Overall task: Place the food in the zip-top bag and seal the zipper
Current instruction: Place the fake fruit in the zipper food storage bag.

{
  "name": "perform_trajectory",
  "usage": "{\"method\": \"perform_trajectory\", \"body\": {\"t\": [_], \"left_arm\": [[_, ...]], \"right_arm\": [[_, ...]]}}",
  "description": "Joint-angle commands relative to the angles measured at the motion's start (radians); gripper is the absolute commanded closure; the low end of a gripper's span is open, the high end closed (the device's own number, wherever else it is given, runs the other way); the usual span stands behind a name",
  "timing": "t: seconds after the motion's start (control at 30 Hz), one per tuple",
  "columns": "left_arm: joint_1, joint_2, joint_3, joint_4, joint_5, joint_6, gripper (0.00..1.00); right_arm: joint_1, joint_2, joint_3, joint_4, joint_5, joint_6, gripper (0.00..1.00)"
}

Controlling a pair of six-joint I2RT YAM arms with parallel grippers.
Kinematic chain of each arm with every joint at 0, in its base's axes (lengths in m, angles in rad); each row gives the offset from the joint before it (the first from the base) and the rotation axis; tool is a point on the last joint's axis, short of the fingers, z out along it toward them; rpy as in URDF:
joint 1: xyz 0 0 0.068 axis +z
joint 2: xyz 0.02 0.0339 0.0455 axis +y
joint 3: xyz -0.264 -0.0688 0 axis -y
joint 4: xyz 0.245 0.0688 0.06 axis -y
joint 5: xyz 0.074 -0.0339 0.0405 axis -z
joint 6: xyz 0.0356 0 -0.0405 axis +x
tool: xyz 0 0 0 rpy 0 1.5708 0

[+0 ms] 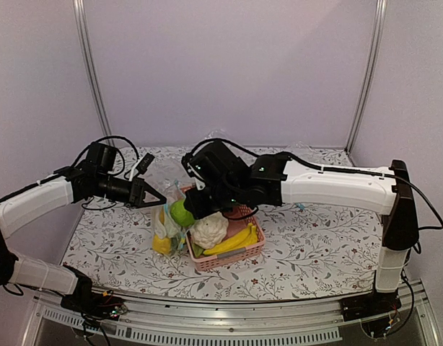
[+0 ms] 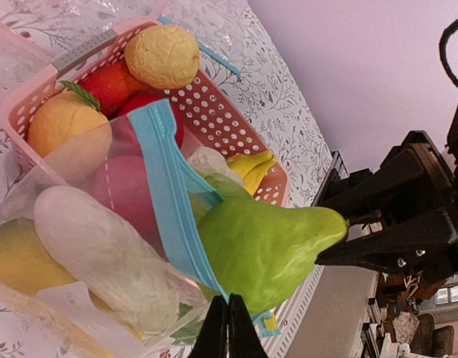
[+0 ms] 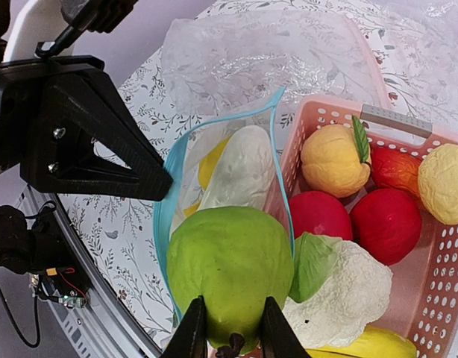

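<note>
Nearest the right wrist camera, the right gripper [image 3: 233, 332] was seen clamped on the green fruit [image 3: 229, 268], one finger on each side of its stem end. The fruit was held at the mouth of the bag [image 3: 192, 149], so the opening lay just below and ahead of that gripper. The zipper [image 3: 163, 216] was drawn into a long loop running away from it. The left gripper [image 2: 227, 321] was shut tight on the zipper's edge, and by that pinch the mouth appeared to be kept open from the left side. Deeper in the bag, the white piece [image 3: 240, 168] was lying lengthwise, with the yellow fruit [image 3: 212, 164] beside it. Just right of the bag, touching it, the pink basket [image 3: 289, 149] was seen holding a cauliflower [image 3: 341, 291], bananas [image 3: 371, 344] and other toy fruit. The right arm was judged the one to lower and release. Whether the fruit had cleared the zipper line could not be told. The bag's bottom was hidden, and the left fingers were cut off by the frame edge.
</note>
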Motion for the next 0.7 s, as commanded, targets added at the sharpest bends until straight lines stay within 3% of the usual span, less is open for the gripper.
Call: {"method": "perform_trajectory", "body": {"t": [0.0,0.27,0.67], "left_arm": [[-0.012,0.008,-0.003,0.018,0.024,0.012,1.0],[-0.015,0.011,-0.008,0.032,0.046,0.004,1.0],[-0.02,0.013,-0.011,0.045,0.057,-0.004,1.0]], "right_arm": [[-0.01,0.021,0.011,-0.005,0.019,0.012,0.82],[-0.012,0.145,0.059,0.049,-0.157,0.042,0.82],[-0.015,0.214,0.069,0.058,-0.16,0.073,0.83]]}}
